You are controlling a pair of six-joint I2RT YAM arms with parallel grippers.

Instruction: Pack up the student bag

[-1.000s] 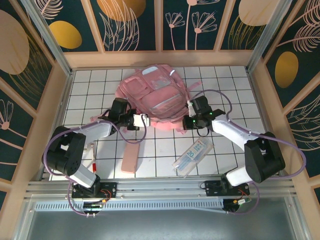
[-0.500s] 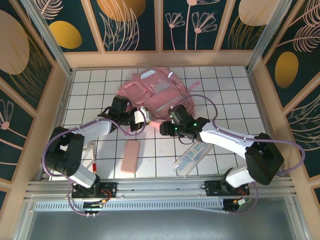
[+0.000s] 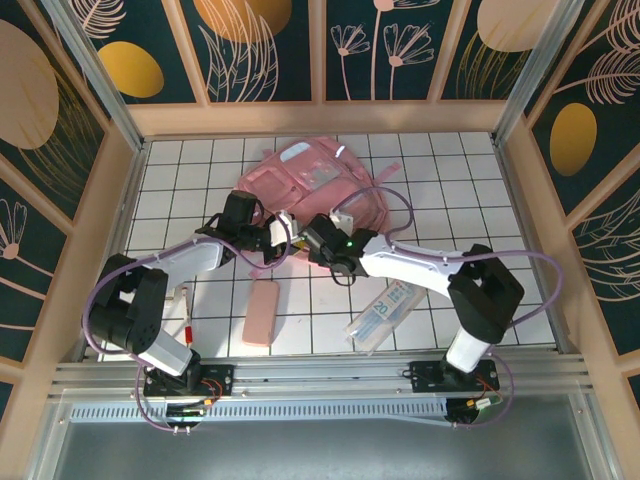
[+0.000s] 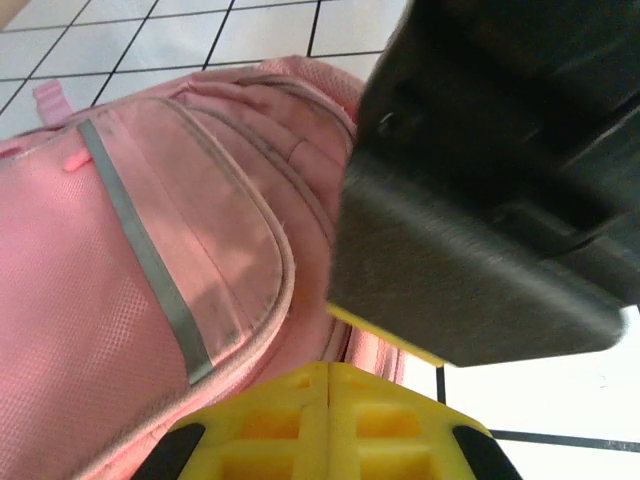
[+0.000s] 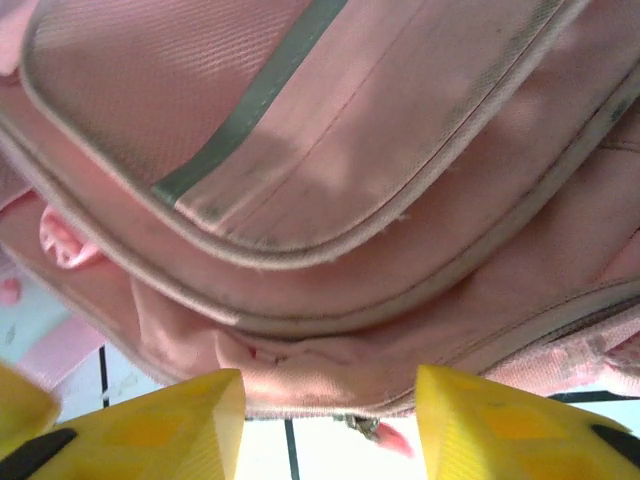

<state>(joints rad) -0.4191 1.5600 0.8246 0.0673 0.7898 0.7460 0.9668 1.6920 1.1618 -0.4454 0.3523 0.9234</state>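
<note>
Left tool (image 4: 327,385) has its yellow pads pressed together at the near rim of the student bag (image 3: 320,185); if some fabric is pinched betw. them, I cannot tell. Just beside it the right tool (image 5: 328,390) has jaws apart, and the same rim sits just ahead of the gap. Bag lies at the back-middle of the white tiled surface (image 3: 440,200), front pockets up.

I judge the step is opening the bag. Packing is not begun: pencil case (image 3: 262,312) and clear flat pack (image 3: 388,310) lie on the surface, nearer the arm bases.

To do it well:
- The right tool should aim for the small pink tab (image 5: 388,437) under the seam, prob. the zip pull.
- It should close only when the tab is fully betw. the pads, then pull along the seam, not upward.
- Left tool should serve as anchor, so the soft fabric does not bunch.
- Arms are v. close, so bumping is a risk.
</note>
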